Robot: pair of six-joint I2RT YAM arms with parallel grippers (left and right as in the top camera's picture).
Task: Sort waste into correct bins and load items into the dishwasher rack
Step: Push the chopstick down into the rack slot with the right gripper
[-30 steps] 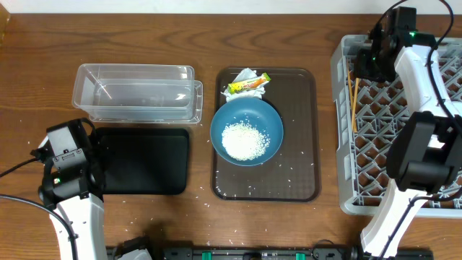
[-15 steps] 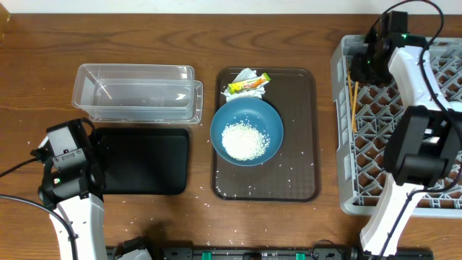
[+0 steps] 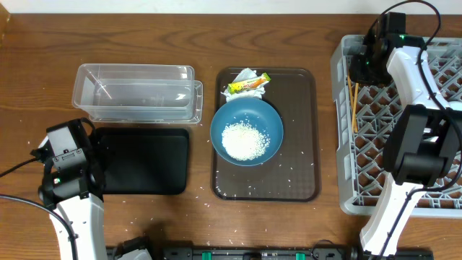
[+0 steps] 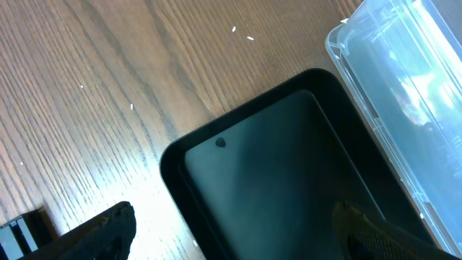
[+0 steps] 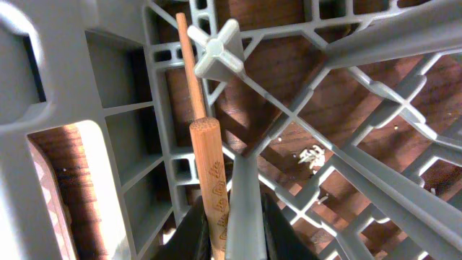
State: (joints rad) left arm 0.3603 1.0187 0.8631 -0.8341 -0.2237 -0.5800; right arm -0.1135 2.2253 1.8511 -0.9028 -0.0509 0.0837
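The wooden counter (image 3: 144,36) carries everything. The grey rack (image 3: 341,166) takes up its right edge. The brown tray (image 3: 299,144) lies at the counter's middle. Left of it, the clear tub (image 3: 137,68) stands toward the back edge. The black tray (image 3: 144,162) lies just in front of the tub, toward the front-left corner.

The left pincer (image 4: 231,217) hangs over the black tray's left end with its fingers (image 4: 108,227) spread wide and nothing between them. The right pincer (image 5: 231,231) is down in the rack's back-left corner. Its fingers (image 5: 191,235) stand close together, and one chopstick runs up between them beside a grey rib (whether it is actually pinched I cannot tell).

The blue bowl (image 3: 245,108) sits on the brown tray's left part with a mound of rice (image 3: 245,141) in its middle. The chopsticks (image 3: 354,101) lie in the rack along its left wall, running front to back. The tissue (image 3: 245,74) rests at the brown tray's back edge, just behind the bowl, with the wrapper (image 3: 249,84) on top of it. Loose grains (image 3: 289,172) dot the brown tray's front half, and a few more lie near the counter's front edge.
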